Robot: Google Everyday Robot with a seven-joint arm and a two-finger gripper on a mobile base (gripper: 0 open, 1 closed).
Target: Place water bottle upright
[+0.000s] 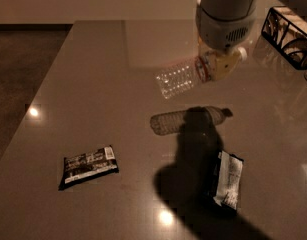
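Item 1. Table (93, 74): broad, glossy, grey-brown top that fills most of the camera view. Small bright light spots reflect on its left side and near the front edge.

Item 2. Arm and gripper (219, 65): a pale cylindrical arm comes down from the top right. Its yellowish fingers (228, 64) are clamped around the neck end of the bottle. The gripper hangs above the table's right half, not touching the surface.

Item 3. Water bottle (175, 79): clear ribbed plastic, held in the air and clear of the tabletop. It lies close to horizontal, with the base pointing left and slightly down. The white cap pokes out on the right of the fingers, a little higher than the base. An orange-red stripe shows on the label band just beside the grip.

Item 4. Shadow (188, 120): a bottle-shaped dark patch on the table directly below the bottle. It merges into the arm's larger shadow, which runs toward the front edge.

Item 5. Snack packet, left (88, 167): flat, dark with pale print, lying at front left, well apart from the bottle.

Item 6. Snack packet, right (227, 179): flat and set lengthwise, partly within the arm's shadow at front right.

Item 7. Dark-framed box-like object (288, 34): stands at the table's far right, near the arm.
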